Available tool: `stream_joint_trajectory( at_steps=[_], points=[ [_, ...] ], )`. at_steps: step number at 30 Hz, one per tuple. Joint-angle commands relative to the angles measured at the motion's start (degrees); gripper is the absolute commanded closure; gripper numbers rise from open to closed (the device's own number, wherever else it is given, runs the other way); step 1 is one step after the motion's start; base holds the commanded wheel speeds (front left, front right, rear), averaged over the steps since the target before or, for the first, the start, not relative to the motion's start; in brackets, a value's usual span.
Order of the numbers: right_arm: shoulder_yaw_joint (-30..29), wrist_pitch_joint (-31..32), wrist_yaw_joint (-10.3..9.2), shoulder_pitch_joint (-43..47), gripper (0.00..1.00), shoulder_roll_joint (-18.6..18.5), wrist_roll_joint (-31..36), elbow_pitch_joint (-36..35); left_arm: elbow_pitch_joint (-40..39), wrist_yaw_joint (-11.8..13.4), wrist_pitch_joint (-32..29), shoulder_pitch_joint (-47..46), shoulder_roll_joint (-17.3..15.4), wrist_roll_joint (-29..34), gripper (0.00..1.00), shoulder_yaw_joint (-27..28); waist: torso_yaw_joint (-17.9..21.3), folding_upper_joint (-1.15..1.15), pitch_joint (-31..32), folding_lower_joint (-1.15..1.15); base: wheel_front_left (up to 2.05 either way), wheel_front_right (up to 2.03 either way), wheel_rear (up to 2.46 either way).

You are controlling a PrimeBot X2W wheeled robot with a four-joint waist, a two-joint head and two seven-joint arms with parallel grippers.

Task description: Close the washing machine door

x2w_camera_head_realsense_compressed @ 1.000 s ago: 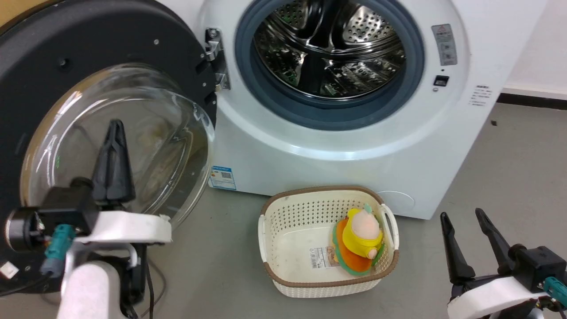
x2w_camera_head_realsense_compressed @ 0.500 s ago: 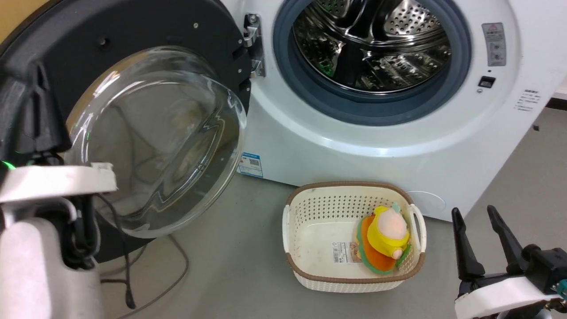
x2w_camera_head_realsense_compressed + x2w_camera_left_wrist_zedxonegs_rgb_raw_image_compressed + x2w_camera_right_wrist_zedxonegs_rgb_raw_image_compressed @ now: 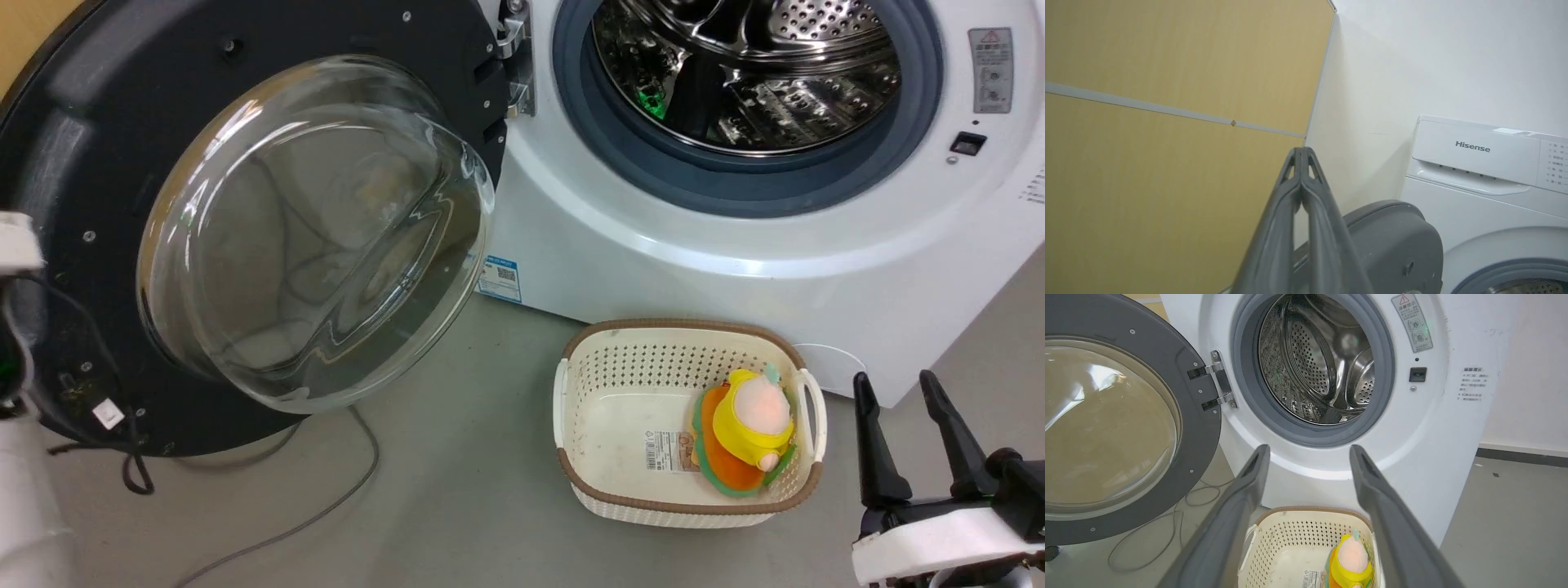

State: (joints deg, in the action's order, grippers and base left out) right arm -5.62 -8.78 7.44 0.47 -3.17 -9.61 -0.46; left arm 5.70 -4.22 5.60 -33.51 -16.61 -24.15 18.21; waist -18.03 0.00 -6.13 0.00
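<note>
Washing machine (image 3: 694,269) at back right of head view, white front, steel drum (image 3: 751,73) exposed inside grey gasket (image 3: 735,184). Washing machine door (image 3: 269,229) wide open, swung out left on hinge (image 3: 514,49), glass bowl facing camera, lower frame near floor (image 3: 457,506). Cream basket (image 3: 620,367) on floor just in front of washer, right of door. Right gripper (image 3: 893,377) at lower right, near basket, fingers spread apart, nothing between. Left gripper (image 3: 1300,153) in own wrist view: fingers pressed together, empty, pointing up at yellow panel (image 3: 1167,61), tips clear above door's outer edge. Yellow-orange plush toy (image 3: 747,420) in basket's right end. Grey cable (image 3: 359,482) loose on floor below door. Blue sticker (image 3: 500,279) low on washer front, beside glass rim.
</note>
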Motion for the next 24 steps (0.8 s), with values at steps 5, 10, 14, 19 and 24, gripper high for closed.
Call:
stream_joint_trajectory(
  at_steps=[5, 10, 14, 19, 24],
  points=[
    [-0.7, -1.2, 0.03, -1.4, 0.00, 0.2, -1.2, -0.1, 6.0, 0.2, -3.7, -5.8, -2.7, -7.6, 1.00, 4.8, -1.2, 0.00, -1.1, 0.00, 0.00, 0.00, 0.00],
    [-1.1, -1.8, 0.03, -1.6, 0.00, 0.2, -1.8, -0.1, 11.1, 1.3, -8.3, -9.3, -3.9, -14.2, 1.00, 8.3, -2.1, 0.00, -1.8, 0.00, 0.00, 0.00, 0.00],
    [-1.0, -2.2, 0.03, -1.9, 0.00, 0.2, -2.0, -0.1, 15.3, 1.6, -11.1, -10.9, -6.3, -17.7, 1.00, 10.9, -2.5, 0.00, -2.6, 0.00, 0.00, 0.00, 0.00],
    [-1.7, -2.8, 0.04, -2.2, 0.00, 0.2, -2.4, 0.0, 20.4, 0.3, -15.6, -11.7, -8.0, -22.3, 1.00, 12.8, -2.9, 0.00, -3.4, 0.00, 0.00, 0.00, 0.00],
    [-1.9, -3.4, 0.04, -2.4, 0.00, 0.2, -2.9, 0.1, 24.0, -1.1, -23.0, -10.9, -9.4, -26.9, 1.00, 12.9, -3.4, 0.00, -4.1, 0.00, 0.00, 0.00, 0.00]
  ],
)
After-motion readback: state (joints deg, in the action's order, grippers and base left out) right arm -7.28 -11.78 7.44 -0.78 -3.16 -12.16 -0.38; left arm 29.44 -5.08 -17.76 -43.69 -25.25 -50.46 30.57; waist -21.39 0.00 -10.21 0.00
